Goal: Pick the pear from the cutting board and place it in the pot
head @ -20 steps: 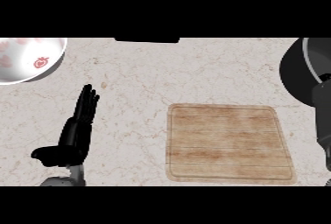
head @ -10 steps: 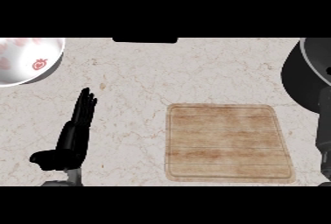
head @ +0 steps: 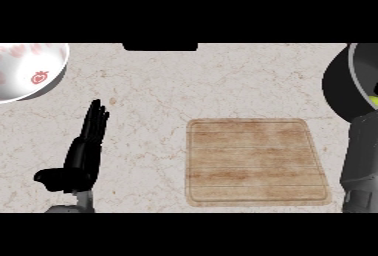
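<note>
One small sliver of yellow-green, likely the pear (head: pixel 374 101), shows at the far right edge of the view, inside the dark round pot with a grey metal rim (head: pixel 353 75); too little of it is visible to be sure. The pot sits at the upper right of the pale marbled tabletop (head: pixel 192 85) and is cut off by the right edge. Just below the pot, the grey right forearm (head: pixel 360 160) rises from the lower right corner toward it; the right hand itself is out of sight past the edge, so the state of its fingers cannot be told. Left of that forearm, near the middle, lies the light rectangular wooden cutting board (head: pixel 255 161), flat, with nothing on it. Well apart to the left, the black left hand (head: pixel 80 159) rests open near the lower edge, its fingers (head: pixel 94 120) straight and together, pointing up the view, thumb out to the left. At the upper left corner sits a white round bowl with red strawberry prints (head: pixel 29 70), partly cut off.
</note>
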Controlling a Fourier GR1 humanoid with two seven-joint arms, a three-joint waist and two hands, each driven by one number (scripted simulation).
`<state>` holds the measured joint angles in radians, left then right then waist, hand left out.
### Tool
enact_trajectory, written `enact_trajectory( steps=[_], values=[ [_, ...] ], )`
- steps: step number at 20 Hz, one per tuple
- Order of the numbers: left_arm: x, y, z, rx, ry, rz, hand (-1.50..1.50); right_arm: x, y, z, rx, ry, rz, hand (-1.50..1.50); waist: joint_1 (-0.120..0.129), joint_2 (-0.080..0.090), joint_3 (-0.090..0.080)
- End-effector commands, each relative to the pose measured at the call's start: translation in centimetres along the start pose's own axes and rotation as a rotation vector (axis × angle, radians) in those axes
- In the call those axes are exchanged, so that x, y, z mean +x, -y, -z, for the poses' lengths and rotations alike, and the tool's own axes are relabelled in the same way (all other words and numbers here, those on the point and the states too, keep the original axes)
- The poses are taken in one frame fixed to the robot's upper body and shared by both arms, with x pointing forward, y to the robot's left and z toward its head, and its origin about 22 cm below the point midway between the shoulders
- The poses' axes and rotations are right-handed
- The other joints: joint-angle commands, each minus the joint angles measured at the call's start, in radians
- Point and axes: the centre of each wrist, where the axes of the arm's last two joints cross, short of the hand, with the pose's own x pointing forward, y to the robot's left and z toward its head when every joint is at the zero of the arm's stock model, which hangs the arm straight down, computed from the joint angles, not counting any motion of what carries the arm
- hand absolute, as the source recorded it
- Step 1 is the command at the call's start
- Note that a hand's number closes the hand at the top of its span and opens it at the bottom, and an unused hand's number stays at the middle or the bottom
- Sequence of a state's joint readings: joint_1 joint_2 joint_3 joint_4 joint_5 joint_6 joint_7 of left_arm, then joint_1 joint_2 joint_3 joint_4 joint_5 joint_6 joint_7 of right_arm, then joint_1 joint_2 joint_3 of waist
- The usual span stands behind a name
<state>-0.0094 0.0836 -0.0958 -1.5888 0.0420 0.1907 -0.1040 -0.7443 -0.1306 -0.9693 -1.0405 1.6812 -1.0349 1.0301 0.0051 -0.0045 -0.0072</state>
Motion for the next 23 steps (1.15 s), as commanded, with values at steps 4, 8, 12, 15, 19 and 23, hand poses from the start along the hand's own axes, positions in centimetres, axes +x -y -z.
enact_trajectory(
  steps=[4,8,12,15,19,23],
  values=[
    [-1.9,-1.8,-0.4,0.022,-0.017,-0.016,0.00,-4.3,3.1,-0.5,-0.097,-0.001,0.128,-1.50,-0.015,0.000,0.006],
    [-1.3,0.2,-0.1,0.012,0.020,0.016,0.00,-5.1,6.0,0.6,-0.078,0.017,0.112,-1.50,-0.014,0.000,0.006],
    [-0.9,-0.4,-2.0,0.019,-0.009,0.000,0.00,-5.1,7.3,-0.7,-0.100,0.016,0.116,-1.50,0.001,0.001,0.006],
    [-0.1,0.3,-0.4,-0.002,0.010,-0.005,0.00,-7.8,7.7,0.3,-0.144,0.036,0.123,-1.50,-0.002,0.004,0.007],
    [-0.8,0.9,-0.5,-0.004,0.001,-0.007,0.00,-8.9,10.1,2.8,-0.226,0.025,0.159,-1.50,-0.010,0.002,0.007],
    [-0.8,0.3,-0.4,0.003,-0.003,-0.010,0.00,-8.1,11.6,2.6,-0.238,0.011,0.199,-1.50,-0.006,0.003,0.007]
  ],
)
